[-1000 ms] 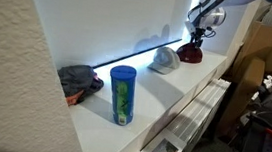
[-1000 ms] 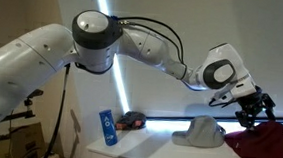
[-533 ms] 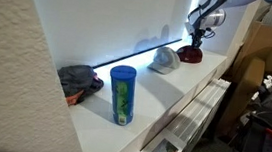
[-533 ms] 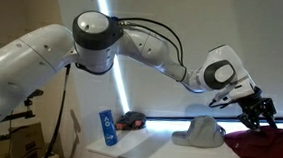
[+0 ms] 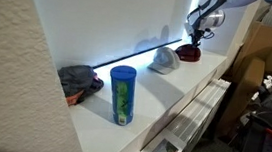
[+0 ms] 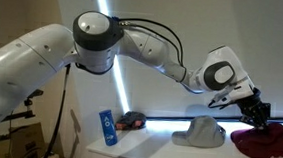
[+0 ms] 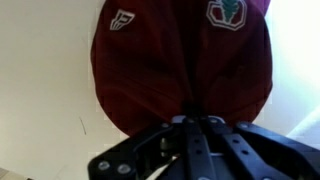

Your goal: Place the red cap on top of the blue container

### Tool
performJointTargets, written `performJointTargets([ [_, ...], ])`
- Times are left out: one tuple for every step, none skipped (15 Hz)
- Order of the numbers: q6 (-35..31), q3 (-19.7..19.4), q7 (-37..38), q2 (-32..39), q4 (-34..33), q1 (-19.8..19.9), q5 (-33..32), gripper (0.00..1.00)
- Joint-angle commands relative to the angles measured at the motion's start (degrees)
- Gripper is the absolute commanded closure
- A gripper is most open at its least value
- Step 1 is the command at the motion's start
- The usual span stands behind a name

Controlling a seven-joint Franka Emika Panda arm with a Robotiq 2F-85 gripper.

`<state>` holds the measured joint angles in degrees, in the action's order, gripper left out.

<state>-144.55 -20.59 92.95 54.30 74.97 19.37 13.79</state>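
The red cap (image 5: 189, 53) lies at the far end of the white shelf (image 5: 180, 88), and in an exterior view (image 6: 270, 145) it sits low and flattened under the arm. My gripper (image 6: 251, 119) is down on its crown. The wrist view fills with the red cap (image 7: 180, 55), its pale emblem up top, and my gripper (image 7: 195, 112) has its fingers pressed together, pinching the dark red fabric. The blue container (image 5: 121, 95) stands upright near the shelf's near end, well away from the gripper, and shows small in an exterior view (image 6: 108, 128).
A white cap (image 5: 164, 60) lies between the red cap and the container. A grey cap with orange trim (image 5: 78, 81) rests against the wall behind the container. Cardboard boxes (image 5: 264, 53) and clutter stand beyond the shelf's front edge.
The jaws have gone from open to shut on the red cap's crown. The gripper sank slightly and the cap's crown looks flatter than before.
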Motion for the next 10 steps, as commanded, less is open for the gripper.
performJointTargets([
  [-3.9, 7.9, -14.7, -10.6, 9.8, 5.4, 0.5, 0.99],
  [-5.5, 10.2, -18.4, -11.8, 11.0, 7.4, -0.1, 0.99],
  [-6.2, 12.8, -22.4, -13.5, 11.9, 10.0, -0.6, 0.99],
  [-6.1, 15.5, -26.6, -15.9, 13.2, 12.8, -0.8, 0.99],
  [-4.6, 17.9, -31.0, -18.7, 14.6, 15.5, -0.9, 0.99],
  [-3.3, 20.6, -35.4, -21.0, 15.5, 18.6, -0.7, 0.99],
  [-1.6, 22.1, -39.9, -23.5, 16.6, 20.7, -0.1, 0.99],
  [-0.3, 21.6, -44.1, -27.0, 18.9, 20.3, 1.5, 0.99],
  [0.7, 22.5, -47.8, -29.7, 20.3, 21.8, 1.3, 0.99],
  [1.0, 18.1, -52.8, -32.4, 21.8, 18.5, 4.2, 0.99],
])
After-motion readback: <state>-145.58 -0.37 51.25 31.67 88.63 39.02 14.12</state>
